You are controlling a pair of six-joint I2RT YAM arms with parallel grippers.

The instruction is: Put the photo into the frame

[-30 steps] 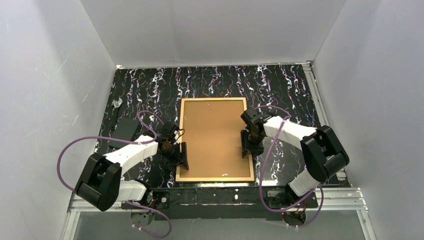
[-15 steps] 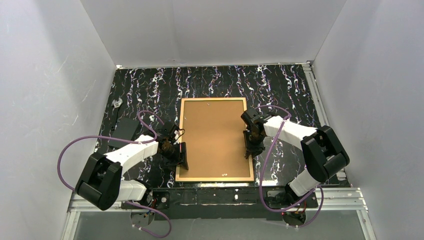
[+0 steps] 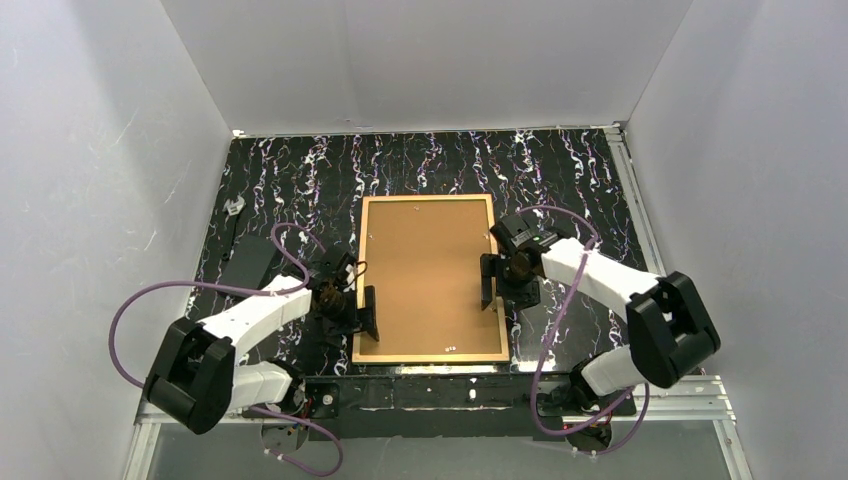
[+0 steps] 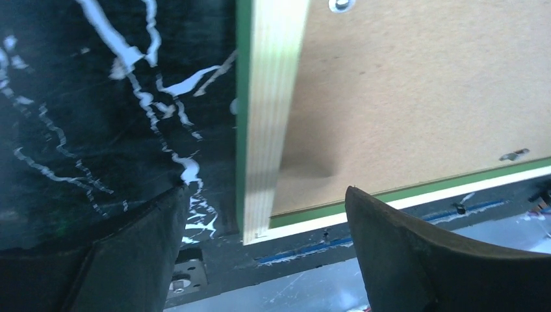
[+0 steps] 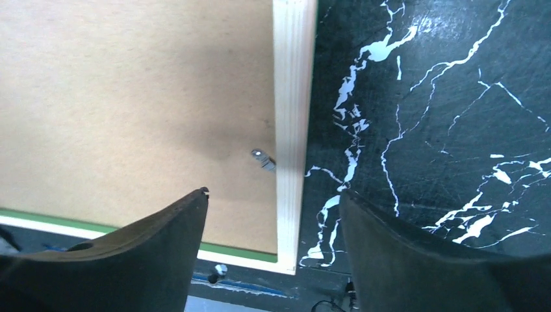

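— Closed in by what?
— By plain, pale grey walls: back wall at 12 o'clock, left wall at 9, right wall at 3.
— And underneath?
— Table top, black with white marble-like veins, reaching the walls on three sides. Ends at 6 o'clock in a silvery metal rail, with a pale glossy strip just beyond it.
— Lit how?
— Softly and evenly, bright enough to pick out faint scuffs on the left wall.
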